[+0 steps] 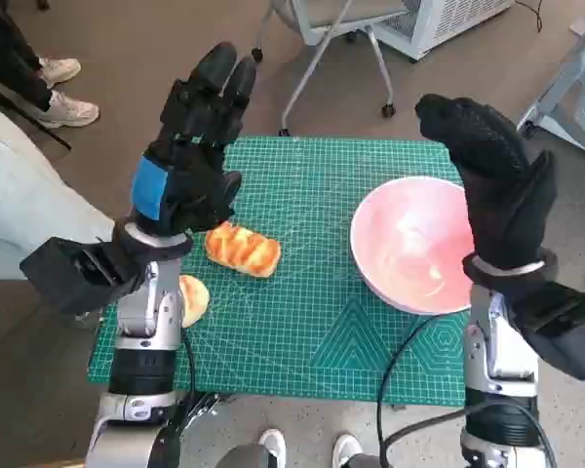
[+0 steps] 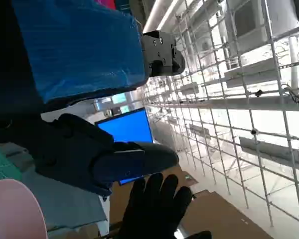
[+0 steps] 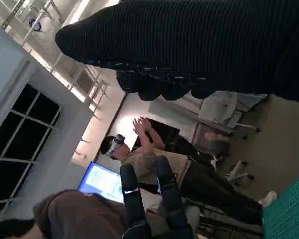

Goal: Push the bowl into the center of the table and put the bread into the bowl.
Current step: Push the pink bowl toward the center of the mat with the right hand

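A pink bowl [image 1: 409, 244] sits on the right side of the green cutting mat [image 1: 302, 322], its rim [image 2: 12, 209] showing in the left wrist view. A golden bread roll [image 1: 242, 250] lies left of centre on the mat. A second, rounder bun [image 1: 193, 298] lies near the mat's left edge, partly behind my left forearm. My left hand [image 1: 190, 146] is raised above the mat's left side, fingers up and apart, holding nothing. My gloved right hand [image 1: 497, 185] is raised over the bowl's right edge, also empty; its glove [image 3: 199, 45] covers the top of the right wrist view.
A person in dark trousers and white shoes [image 1: 54, 93] sits at the far left; another person [image 3: 149, 159] with raised hands shows in the right wrist view. A chair base [image 1: 322, 49] stands beyond the table. Feet [image 1: 307, 448] show at the near edge.
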`<control>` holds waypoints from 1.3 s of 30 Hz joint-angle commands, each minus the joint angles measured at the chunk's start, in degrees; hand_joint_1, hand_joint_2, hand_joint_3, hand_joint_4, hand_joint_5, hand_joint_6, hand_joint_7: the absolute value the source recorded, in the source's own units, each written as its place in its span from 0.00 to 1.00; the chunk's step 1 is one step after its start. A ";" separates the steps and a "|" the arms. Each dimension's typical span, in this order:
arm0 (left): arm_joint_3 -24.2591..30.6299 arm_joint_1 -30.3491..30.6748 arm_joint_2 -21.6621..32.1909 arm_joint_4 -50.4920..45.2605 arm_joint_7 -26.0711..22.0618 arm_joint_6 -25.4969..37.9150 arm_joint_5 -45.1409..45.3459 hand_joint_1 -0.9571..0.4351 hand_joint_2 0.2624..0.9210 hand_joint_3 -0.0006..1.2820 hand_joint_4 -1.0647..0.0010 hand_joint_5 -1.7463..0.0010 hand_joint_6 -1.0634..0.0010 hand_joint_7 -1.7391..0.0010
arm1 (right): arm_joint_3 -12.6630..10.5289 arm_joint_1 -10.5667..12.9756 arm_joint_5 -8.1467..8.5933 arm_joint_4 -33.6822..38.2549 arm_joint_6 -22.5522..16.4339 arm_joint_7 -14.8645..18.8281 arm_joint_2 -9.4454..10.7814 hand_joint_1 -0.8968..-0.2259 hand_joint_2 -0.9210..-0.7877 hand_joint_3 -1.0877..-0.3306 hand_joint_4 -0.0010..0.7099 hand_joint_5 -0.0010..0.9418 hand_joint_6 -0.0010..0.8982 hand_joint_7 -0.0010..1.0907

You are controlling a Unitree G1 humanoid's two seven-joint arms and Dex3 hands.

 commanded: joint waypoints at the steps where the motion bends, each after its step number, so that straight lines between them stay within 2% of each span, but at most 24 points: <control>1: -0.11 0.29 0.55 -0.56 -0.29 -0.20 0.26 0.17 1.00 0.37 0.94 0.99 1.00 0.79 | -0.31 1.30 -0.28 0.46 0.17 -0.28 0.02 0.37 0.00 0.49 0.25 0.00 0.08 0.44; 14: -0.25 -0.04 0.33 -0.11 -0.97 0.34 -0.36 0.17 1.00 0.38 0.95 1.00 1.00 0.79 | -0.50 1.64 -0.71 0.65 -0.20 -0.45 -0.09 0.36 0.00 0.49 0.26 0.01 0.08 0.44; 22: -0.16 -0.35 0.26 0.47 -1.92 0.48 -0.85 0.18 1.00 0.38 0.95 1.00 1.00 0.79 | -0.90 1.81 -0.22 1.02 -0.53 -0.09 -0.16 0.36 0.00 0.49 0.27 0.01 0.08 0.44; 30: 0.08 -0.64 0.35 0.72 -2.87 0.60 -1.32 0.18 1.00 0.38 0.95 1.00 1.00 0.81 | -1.25 2.08 -0.40 1.55 -1.22 -0.14 -0.27 0.36 0.00 0.49 0.27 0.01 0.08 0.44; 35: 0.11 -0.79 0.42 1.03 -2.88 0.25 -0.86 0.18 1.00 0.38 0.95 1.00 1.00 0.81 | -2.73 2.26 0.57 3.14 -2.47 0.83 -1.42 0.36 0.00 0.51 0.28 0.01 0.10 0.42; 39: 0.19 -0.71 0.38 1.34 -2.85 -0.10 -0.70 0.18 1.00 0.38 0.95 1.00 1.00 0.81 | -5.48 2.13 1.94 7.16 -4.99 2.51 -3.53 0.36 0.00 0.52 0.28 0.00 0.12 0.39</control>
